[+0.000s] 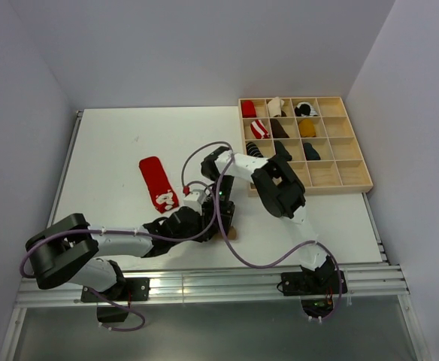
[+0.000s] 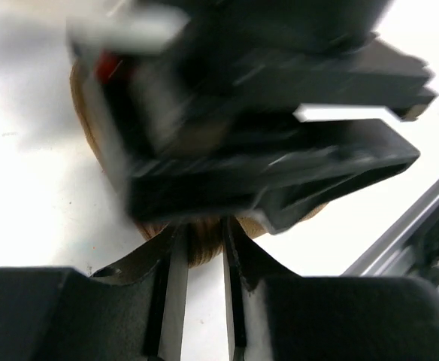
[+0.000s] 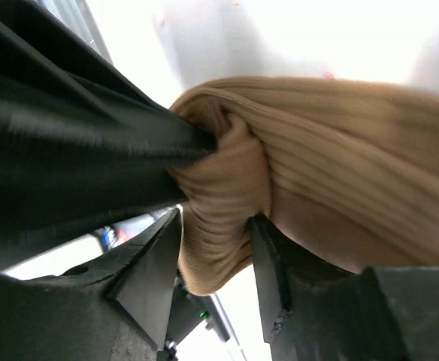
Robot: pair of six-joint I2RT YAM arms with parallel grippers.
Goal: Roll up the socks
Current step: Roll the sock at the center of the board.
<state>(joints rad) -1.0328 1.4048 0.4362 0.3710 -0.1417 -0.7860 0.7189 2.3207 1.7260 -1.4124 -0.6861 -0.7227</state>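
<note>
Right gripper [image 3: 213, 226] is basically in the lens on its wrist cam: jaws partway apart w/ a thick fold of the tan sock [image 3: 340, 150] wedged between them. Fabric presses both sides, but it's opening to let go.

Left gripper [image 2: 203, 229]: jaws down to a slim gap, tan edge right at the tips. Can't tell if it's actually pinched bc the right one's blurry black body blocks most of that view.

Count: 2 socks on the bench [image 1: 107, 150], 1 tan + 1 red. Tan one is bunched up near the front edge, about mid-bench, under both grippers. Its long axis I can't tell, too covered.

Red sock [image 1: 158, 183] lies flat just left of them, long axis running far-to-near, leaning a bit right, white-marked end nearest the arms.

1 gridded wooden tray [image 1: 338, 173] far right, approx 9 rolled bundles [image 1: 307, 128] in it.
</note>
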